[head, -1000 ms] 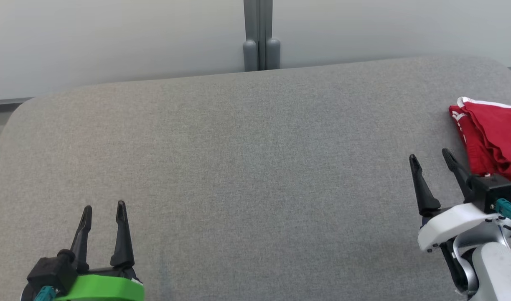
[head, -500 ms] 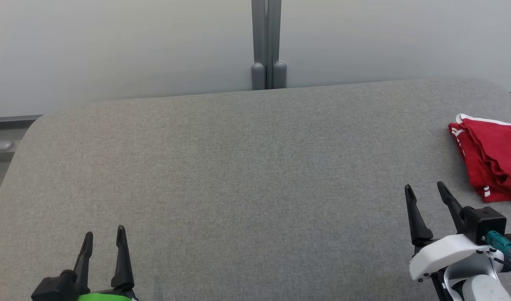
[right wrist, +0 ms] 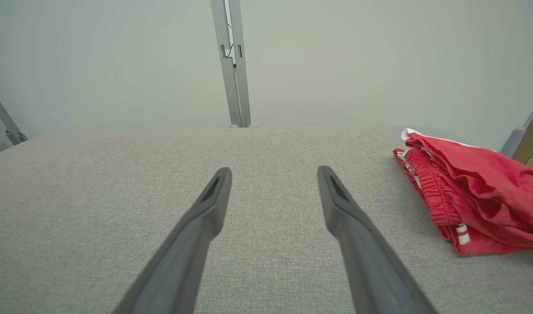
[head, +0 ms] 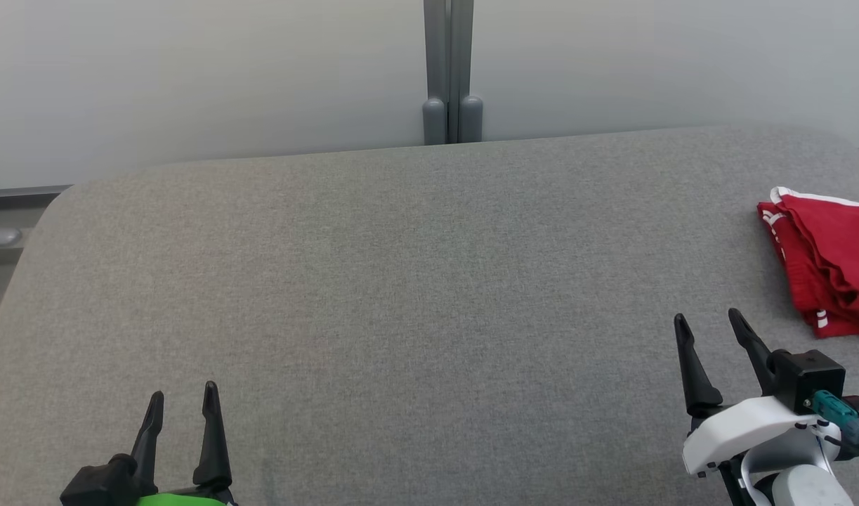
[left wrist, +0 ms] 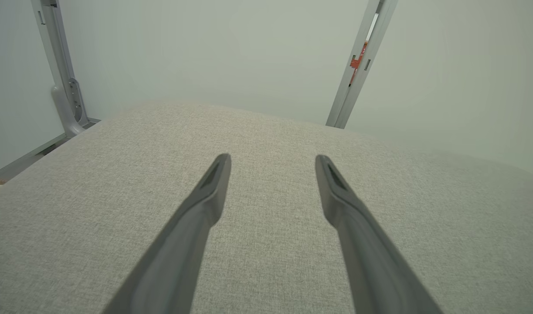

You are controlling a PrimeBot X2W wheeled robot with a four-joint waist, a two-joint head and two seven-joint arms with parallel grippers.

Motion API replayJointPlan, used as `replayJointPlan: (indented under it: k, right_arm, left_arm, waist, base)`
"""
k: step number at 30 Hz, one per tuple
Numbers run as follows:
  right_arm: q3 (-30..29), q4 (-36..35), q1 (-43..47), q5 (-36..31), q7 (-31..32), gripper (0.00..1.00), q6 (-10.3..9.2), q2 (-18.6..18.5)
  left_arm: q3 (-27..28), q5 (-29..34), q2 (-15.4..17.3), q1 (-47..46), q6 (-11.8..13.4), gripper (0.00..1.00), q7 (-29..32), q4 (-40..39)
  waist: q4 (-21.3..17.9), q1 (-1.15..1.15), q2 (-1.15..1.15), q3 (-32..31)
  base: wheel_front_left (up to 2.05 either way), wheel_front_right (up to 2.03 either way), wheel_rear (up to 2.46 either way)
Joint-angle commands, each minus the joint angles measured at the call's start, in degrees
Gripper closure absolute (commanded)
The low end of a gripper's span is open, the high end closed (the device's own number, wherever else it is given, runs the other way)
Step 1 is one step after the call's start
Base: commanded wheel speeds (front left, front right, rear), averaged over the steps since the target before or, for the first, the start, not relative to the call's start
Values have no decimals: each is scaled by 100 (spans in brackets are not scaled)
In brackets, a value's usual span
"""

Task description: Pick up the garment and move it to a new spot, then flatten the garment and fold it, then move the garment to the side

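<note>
The garment (head: 829,256) is red cloth with white trim, folded into a compact pile at the right edge of the grey padded table (head: 415,295). It shows again, at the right, in the right wrist view (right wrist: 471,196). My right gripper (head: 706,323) hovers open just left of and nearer than the pile, not touching it, with nothing between its fingers. At the lower left my left gripper (head: 182,393) is open and empty above bare fabric. The left wrist view looks along my left gripper (left wrist: 273,159) at plain table surface.
A pale wall with a grey vertical post (head: 449,70) runs behind the table's far edge. The table's rounded far corners lie at the left and right. A wide stretch of bare grey fabric lies between my two grippers.
The head camera has tilted, so the whole picture has slid down. Both grippers stay open. The right gripper now sits a little farther from the garment, nearer the front edge.
</note>
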Motion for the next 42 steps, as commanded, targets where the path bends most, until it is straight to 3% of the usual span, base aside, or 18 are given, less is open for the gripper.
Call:
replayJointPlan:
  k: [1, 3, 4, 10, 42]
  right_arm:
    - [10, -24, 80, 28, 8, 0, -12, -8]
    - [19, -30, 81, 25, 15, 0, -12, -3]
    - [15, -5, 7, 0, 1, 100, 0, 1]
    - [18, 285, 130, 43, 12, 100, 1, 95]
    - [-210, 402, -171, 3213, 510, 100, -2, 201]
  left_arm:
    - [23, 13, 9, -13, -9, 0, -12, 10]
    - [23, 18, 8, -29, -11, 0, -12, 9]
    - [2, 2, 0, -5, -3, 100, 0, 5]
    - [-40, -39, -43, 9, -3, 100, 50, 287]
    - [143, -2869, -26, -458, -12, 100, 854, 272]
  waist:
    - [2, 0, 0, 12]
    - [-2, 0, 0, 22]
    - [-3, 0, 0, 24]
    - [-5, 0, 0, 28]
    - [-39, 0, 0, 49]
  base:
    - [0, 0, 0]
    - [0, 0, 0]
    - [0, 0, 0]
    - [0, 0, 0]
    - [0, 0, 0]
